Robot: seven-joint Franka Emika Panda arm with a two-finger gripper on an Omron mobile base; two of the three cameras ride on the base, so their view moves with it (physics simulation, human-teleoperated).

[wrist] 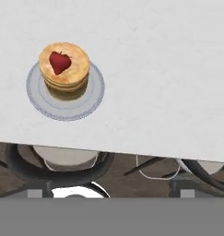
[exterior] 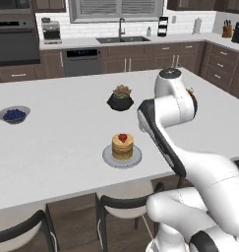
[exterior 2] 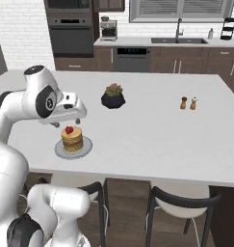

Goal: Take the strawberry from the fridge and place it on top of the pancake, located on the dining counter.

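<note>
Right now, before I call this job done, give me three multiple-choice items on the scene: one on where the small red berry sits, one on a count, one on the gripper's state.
1. Where is the small red strawberry?
A. on the stack of golden-brown pancakes
B. in the grey bowl of blue berries
C. on the bare white dining counter

2. How many small brown shakers stand on the counter?
A. one
B. two
C. four

3. What state is the two-finger gripper in?
A. shut on the berry
B. shut, holding nothing
C. open, holding nothing

Answers:
1 A, the berry lies on the top cake.
2 B, a pair stands side by side in the right base view.
3 C, the berry lies free on the stack.
</note>
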